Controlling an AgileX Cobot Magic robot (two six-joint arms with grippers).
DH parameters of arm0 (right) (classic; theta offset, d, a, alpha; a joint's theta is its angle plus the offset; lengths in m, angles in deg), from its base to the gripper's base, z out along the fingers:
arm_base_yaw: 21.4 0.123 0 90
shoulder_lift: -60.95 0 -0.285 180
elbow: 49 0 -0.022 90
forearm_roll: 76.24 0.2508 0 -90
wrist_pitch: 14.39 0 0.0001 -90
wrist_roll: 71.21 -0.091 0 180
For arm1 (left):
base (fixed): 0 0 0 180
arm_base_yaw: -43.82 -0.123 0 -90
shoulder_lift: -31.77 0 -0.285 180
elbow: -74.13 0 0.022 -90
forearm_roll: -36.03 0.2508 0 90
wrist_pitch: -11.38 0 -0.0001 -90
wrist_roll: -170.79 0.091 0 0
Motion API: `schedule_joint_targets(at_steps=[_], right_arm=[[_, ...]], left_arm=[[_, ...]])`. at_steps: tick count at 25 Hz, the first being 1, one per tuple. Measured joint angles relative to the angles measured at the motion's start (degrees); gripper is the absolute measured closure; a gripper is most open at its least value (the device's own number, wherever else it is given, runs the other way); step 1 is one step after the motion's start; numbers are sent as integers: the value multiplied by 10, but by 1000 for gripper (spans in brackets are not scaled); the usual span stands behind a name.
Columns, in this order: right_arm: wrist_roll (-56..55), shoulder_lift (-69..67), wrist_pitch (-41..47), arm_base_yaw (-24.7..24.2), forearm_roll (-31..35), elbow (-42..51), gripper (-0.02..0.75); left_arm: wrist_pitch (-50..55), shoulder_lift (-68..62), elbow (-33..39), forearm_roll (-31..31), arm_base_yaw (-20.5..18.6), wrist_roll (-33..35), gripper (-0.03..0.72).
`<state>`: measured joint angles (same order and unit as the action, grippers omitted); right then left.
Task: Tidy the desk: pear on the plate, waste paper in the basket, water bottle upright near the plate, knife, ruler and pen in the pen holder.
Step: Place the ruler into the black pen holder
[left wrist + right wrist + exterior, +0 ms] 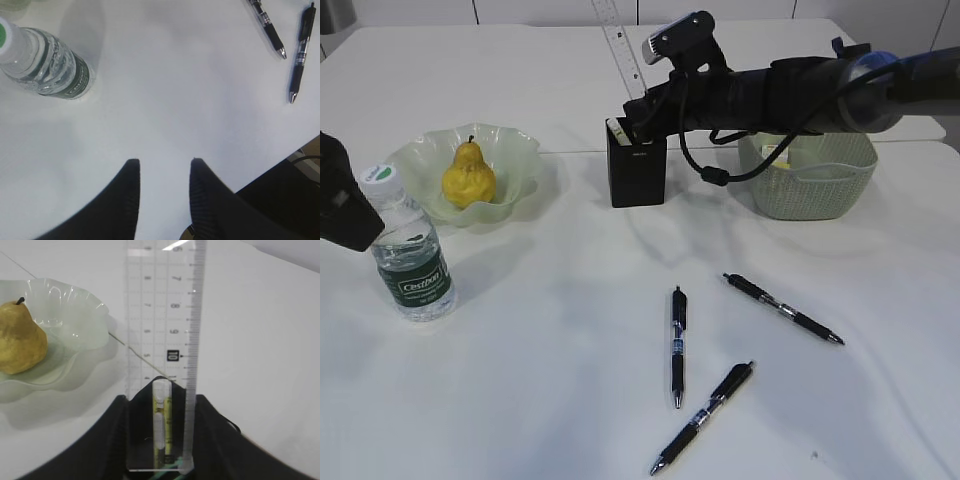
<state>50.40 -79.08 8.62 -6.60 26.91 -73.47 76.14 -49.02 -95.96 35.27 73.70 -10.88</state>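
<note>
Upper centre of the exterior view, the right gripper [632, 108] reaches across from the right edge, its jaws closed on the short clear plastic ruler [620, 45], which stands upright with its lower end at the mouth of the black square pen holder [637, 165]. The right wrist view shows the ruler between the jaws, with something yellow and white behind it, probably the knife, though I cannot be sure.

At left, the yellow speckled pear [469, 176] already lies in the translucent pale green ruffled plate [520, 150], and the small clear water bottle with a green label [410, 250] stands upright just beside the plate. The pale green perforated basket [810, 185] at right holds something pale, likely the waste paper.

Three black pens [678, 345] lie on the white desk [550, 340] at lower centre, so they seem left to do. The left gripper [162, 167] hovers over bare desk, jaws partly apart and holding nothing.
</note>
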Motion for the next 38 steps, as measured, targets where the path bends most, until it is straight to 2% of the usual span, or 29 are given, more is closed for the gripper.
schedule_joint_targets(at_steps=[10, 26, 29, 30, 32, 38], right_arm=[[9, -23, 11, 1, 2, -31, 437], [9, -33, 6, 4, 2, -31, 428], [9, -33, 6, 4, 2, -31, 413], [9, -33, 4, 4, 2, -31, 360], [9, -33, 0, 4, 2, -31, 343], [8, -33, -8, 4, 4, -31, 330]], left_arm=[[-8, 0, 0, 0, 0, 0, 459], [-9, 0, 0, 2, 0, 0, 459], [-10, 0, 0, 2, 0, 0, 459], [-10, 0, 0, 2, 0, 0, 459], [-10, 0, 0, 2, 0, 0, 459], [-10, 0, 0, 2, 0, 0, 462]])
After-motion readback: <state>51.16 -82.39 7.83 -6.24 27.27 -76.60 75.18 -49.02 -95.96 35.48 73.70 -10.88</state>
